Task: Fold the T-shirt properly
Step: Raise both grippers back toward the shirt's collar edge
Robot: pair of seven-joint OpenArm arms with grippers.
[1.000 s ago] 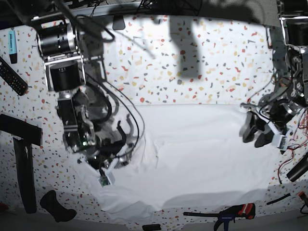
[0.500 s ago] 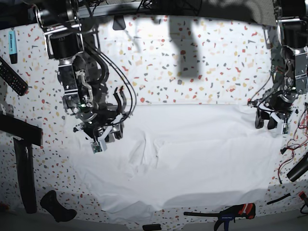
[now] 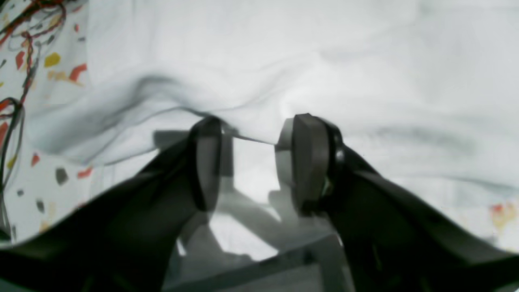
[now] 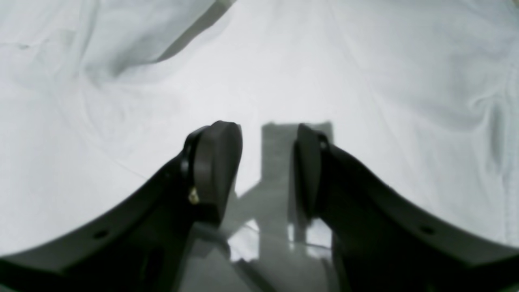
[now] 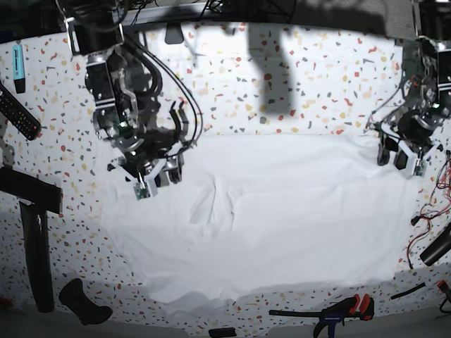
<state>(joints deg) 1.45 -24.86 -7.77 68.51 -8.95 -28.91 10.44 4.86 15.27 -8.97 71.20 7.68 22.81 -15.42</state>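
The T-shirt point(image 5: 268, 218) lies spread wide and mostly flat across the middle of the speckled bench point(image 5: 282, 84), its far edge running in a nearly straight line from side to side and its near edge sagging toward the front of the bench. A cluster of creases sits left of its centre in the base view, below the right arm.

The right tool point(image 5: 156, 176) hangs over the shirt's far left corner in the base view. In the right wrist view its fingers point(image 4: 217, 162) stand apart with nothing between them, above smooth white cloth point(image 4: 365, 81) on which their shadow falls; a soft fold rises at the upper left of that view.

The left tool point(image 5: 396, 156) is at the shirt's far right corner in the base view. In the left wrist view its fingers point(image 3: 308, 158) are also apart, and the edge of the cloth point(image 3: 284, 61) runs just at their tips, with a ripple lifting to the left; whether the tips touch the fabric I cannot tell. White cloth shows between and below the fingers, and red and black wires point(image 3: 24, 48) trail at the upper left of that view.

Around the shirt lie a remote control point(image 5: 17, 113) and a blue marker point(image 5: 18, 63) at the far left, a black bar point(image 5: 35, 246) on the left edge, and a clamp with red and black handles point(image 5: 338, 310) at the front right.
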